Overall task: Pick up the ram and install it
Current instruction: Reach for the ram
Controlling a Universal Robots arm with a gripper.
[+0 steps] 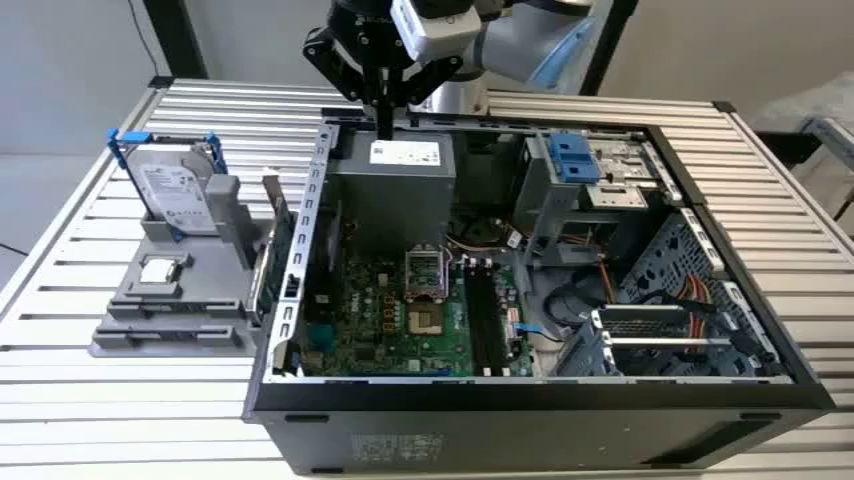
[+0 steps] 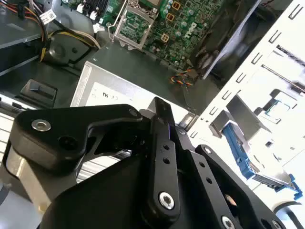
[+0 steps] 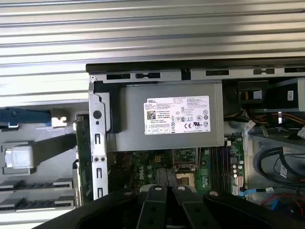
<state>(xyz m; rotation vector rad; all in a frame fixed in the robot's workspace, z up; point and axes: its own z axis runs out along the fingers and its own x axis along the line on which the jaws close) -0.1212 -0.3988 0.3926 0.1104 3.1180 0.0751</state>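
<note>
The ram (image 1: 275, 215) is a thin dark stick in a long, low holder at the front of the grey fixture (image 1: 174, 310), just outside the computer case's wall; in the first wrist view the ram (image 3: 83, 152) shows as a narrow dark strip at the lower left. My gripper (image 1: 384, 122) hangs over the back of the open case, above the grey power supply (image 1: 394, 165). Its black fingers (image 3: 157, 200) are shut with nothing between them, well away from the ram. The dark memory slots (image 1: 483, 320) lie on the green motherboard (image 1: 387, 320) beside the processor socket.
A silver hard drive in a blue frame (image 1: 174, 185) and a small square chip (image 1: 160, 268) sit on the fixture. The case (image 1: 747, 390) holds drive cages, blue latches (image 1: 574, 155) and loose cables. A slatted metal table (image 1: 80, 400) surrounds everything.
</note>
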